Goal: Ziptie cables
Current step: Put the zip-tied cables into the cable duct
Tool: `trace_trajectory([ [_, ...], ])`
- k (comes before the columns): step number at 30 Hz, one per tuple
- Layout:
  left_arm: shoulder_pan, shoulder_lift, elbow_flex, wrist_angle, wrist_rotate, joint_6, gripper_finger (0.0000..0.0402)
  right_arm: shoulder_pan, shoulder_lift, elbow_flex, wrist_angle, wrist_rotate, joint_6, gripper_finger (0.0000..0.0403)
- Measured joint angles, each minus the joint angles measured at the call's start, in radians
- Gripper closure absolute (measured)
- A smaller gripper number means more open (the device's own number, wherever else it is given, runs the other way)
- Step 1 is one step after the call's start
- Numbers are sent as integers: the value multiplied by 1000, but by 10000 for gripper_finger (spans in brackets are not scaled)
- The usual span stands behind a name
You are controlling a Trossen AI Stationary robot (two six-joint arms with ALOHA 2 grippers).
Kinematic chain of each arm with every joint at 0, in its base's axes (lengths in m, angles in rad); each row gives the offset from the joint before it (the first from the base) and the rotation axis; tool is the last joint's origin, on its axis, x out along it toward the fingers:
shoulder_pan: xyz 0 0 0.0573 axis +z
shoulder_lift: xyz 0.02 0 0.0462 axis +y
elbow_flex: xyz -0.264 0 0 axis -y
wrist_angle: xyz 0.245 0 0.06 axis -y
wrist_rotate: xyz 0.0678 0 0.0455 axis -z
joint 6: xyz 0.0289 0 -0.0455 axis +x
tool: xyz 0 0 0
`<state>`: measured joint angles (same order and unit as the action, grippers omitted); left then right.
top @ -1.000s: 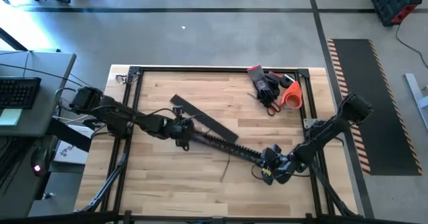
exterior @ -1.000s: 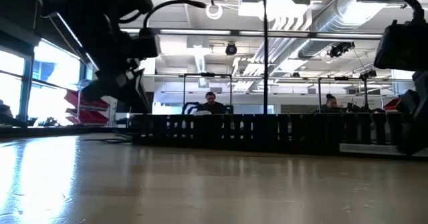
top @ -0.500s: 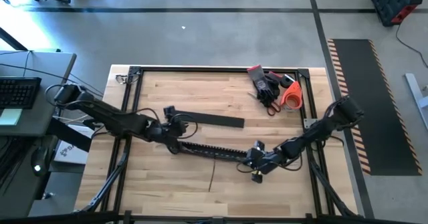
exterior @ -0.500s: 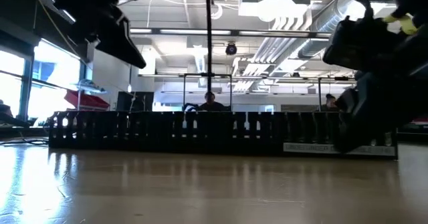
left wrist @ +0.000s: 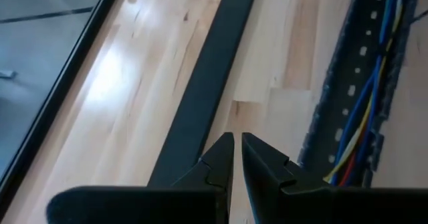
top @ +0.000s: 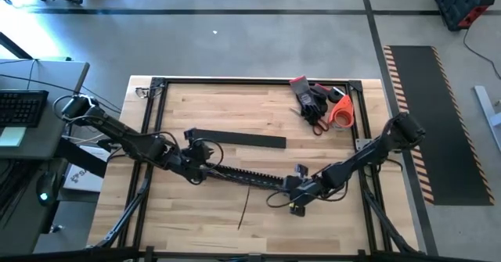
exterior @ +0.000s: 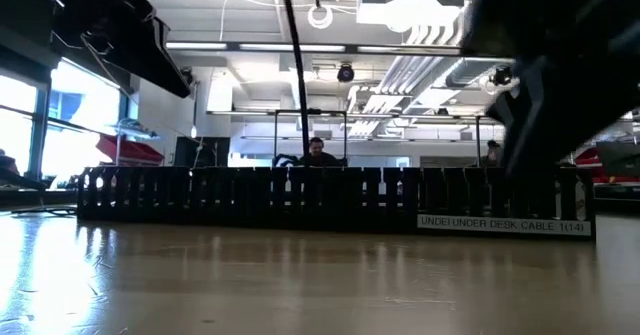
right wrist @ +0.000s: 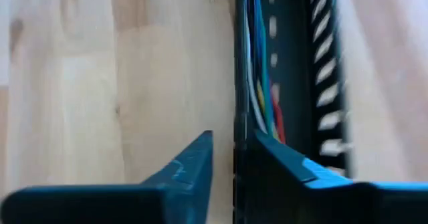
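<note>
Step in hand looks like prep, not tying: both arms are at the slotted rail (top: pixel 239 174), one ziptie visible in front of it.

Left gripper (left wrist: pixel 237 158) sits at the rail's left end, jaws together on nothing, between the flat black cover strip (left wrist: pixel 208 77) and the rail.

Right gripper (right wrist: pixel 231 158) is at the rail's right end, jaws slightly apart astride the rail's near wall; whether they pinch it can't be told.

Cables (left wrist: pixel 366 110) lie inside the rail's channel along its length: blue, yellow, red, whitish strands in both wrist views. One thin dark ziptie (top: pixel 244 208) lies loose on the worktop (top: pixel 196 215) just in front of the rail.

Gloves and orange-handled tool (top: pixel 343 109) sit at the far right corner, well apart.

Next move, as a judgement: bunch the strands clear of the channel and collect the loose ziptie before any tying.
</note>
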<state>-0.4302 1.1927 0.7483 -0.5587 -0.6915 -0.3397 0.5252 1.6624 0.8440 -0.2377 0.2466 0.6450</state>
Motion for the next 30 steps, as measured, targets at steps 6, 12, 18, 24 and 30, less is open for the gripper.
trace_trajectory([
  [6, -5, 0, 0, -5, -10, 4, 387, -48, -24, 213, -196, 89, -208, 238],
  [12, 44, -8, -72, 82, 2, 58, 387, -242, -27, 183, 17, 82, -549, 184],
  [18, 77, -14, -184, 240, 206, 161, 387, -427, -25, 104, 272, -69, -711, 176],
  [24, 87, -10, -284, 667, 405, 359, 387, -485, -25, 37, 497, -164, -687, 176],
  [30, 125, 18, -340, 920, 478, 422, 387, -431, -25, -80, 731, -62, -588, 176],
])
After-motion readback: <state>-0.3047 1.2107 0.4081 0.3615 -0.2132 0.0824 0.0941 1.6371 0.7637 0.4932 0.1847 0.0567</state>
